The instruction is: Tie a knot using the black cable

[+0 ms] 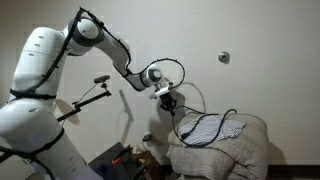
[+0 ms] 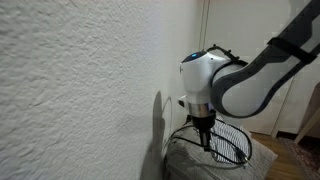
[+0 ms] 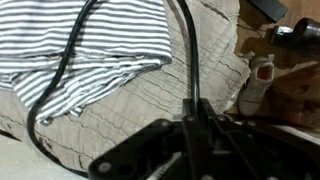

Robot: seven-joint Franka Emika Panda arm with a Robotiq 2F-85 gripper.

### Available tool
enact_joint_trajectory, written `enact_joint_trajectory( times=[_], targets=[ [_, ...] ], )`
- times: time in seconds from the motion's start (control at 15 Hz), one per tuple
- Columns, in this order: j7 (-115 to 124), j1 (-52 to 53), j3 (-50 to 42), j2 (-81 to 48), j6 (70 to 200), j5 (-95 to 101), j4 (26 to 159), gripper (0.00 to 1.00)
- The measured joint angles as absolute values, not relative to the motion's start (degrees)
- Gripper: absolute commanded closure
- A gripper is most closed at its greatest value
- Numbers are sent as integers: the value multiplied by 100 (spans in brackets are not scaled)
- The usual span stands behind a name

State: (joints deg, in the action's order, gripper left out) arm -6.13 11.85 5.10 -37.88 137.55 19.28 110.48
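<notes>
Looking from the left of the wrist view, I see a striped cloth (image 3: 100,40) spread on a quilted cushion (image 3: 150,95). The black cable (image 3: 192,70) curves down across the stripes in one strand. Further right, another strand runs straight down into my gripper (image 3: 196,112), whose jaws are clenched on it. In an exterior view the gripper (image 1: 170,102) hangs over the cushion's left edge, and the cable loops rightward across the cloth.

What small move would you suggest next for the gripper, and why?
Probably lift the gripper slightly and carry its pinched strand of the black cable across the other strand lying on the striped cloth, since the two strands lie apart in the wrist view.
</notes>
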Motion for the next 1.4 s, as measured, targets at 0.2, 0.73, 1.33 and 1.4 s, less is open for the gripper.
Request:
enact_joint_trajectory(
  times=[0.2, 0.73, 1.33, 1.4],
  targets=[
    [-35, 1199, 312, -3593, 14206, 1929, 11581, 97],
    [475, 1218, 148, -3516, 14418, 1927, 12115, 97],
    [479, 1250, -116, -3044, 14407, 1994, 12532, 97],
    [479, 1246, -176, -2953, 14406, 2007, 12614, 97]
  ],
)
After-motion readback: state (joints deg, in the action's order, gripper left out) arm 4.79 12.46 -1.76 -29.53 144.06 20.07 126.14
